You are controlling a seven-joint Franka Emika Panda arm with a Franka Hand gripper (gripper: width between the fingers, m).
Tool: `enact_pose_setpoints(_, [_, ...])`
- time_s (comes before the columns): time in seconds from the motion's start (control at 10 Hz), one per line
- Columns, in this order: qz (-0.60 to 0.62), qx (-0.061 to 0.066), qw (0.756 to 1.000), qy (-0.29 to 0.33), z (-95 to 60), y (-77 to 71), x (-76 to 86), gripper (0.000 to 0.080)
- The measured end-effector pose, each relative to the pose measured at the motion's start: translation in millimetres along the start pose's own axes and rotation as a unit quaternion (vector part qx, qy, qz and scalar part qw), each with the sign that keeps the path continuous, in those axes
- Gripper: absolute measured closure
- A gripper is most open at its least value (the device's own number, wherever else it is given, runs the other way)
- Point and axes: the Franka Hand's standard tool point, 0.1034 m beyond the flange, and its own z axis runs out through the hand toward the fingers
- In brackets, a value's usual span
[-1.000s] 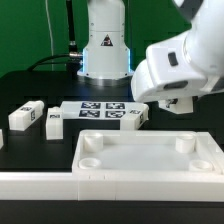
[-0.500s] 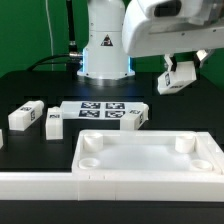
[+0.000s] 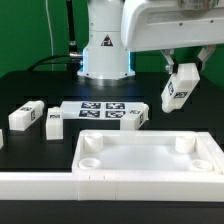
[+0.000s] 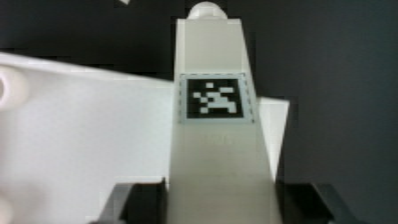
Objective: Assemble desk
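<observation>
Exterior view: you've got the fingers [image 3: 171,63] clamped on one leg [image 3: 176,90], tilted, up off the tabletop [image 3: 30,85], above the slab's [image 3: 150,160] far corner on the exterior view's right. Wrist view: leg [image 4: 222,110] pinched between both fingers [image 4: 135,205], slab [image 4: 71,110] behind it

Robot arm [image 3: 165,25] cut off at top, white piece [image 3: 2,138] half lost at exterior view's left edge, wrist view blurry, fingers [image 4: 139,205] cropped beside the leg [image 4: 222,170].
</observation>
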Motion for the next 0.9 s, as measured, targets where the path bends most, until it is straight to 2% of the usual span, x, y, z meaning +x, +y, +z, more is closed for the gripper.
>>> enact_pose_setpoints(0.1, [0.005,0.0,0.999,0.039,-9.1,4.9,11.2,0.0511])
enact_pose_setpoints(0.3, [0.004,-0.005,0.995,0.1,-31.9,3.4,22.8,0.0511])
enact_pose_setpoints(0.4, [0.002,-0.008,0.992,0.124,-35.8,1.9,21.6,0.0511])
enact_pose_setpoints(0.7, [0.0,-0.018,0.968,0.249,-33.2,7.1,32.9,0.0511])
enact_pose_setpoints(0.8, [-0.006,-0.022,0.96,0.279,-32.5,9.0,40.6,0.0511])
enact_pose_setpoints(0.9, [-0.008,-0.022,0.96,0.279,-31.6,10.5,47.0,0.0511])
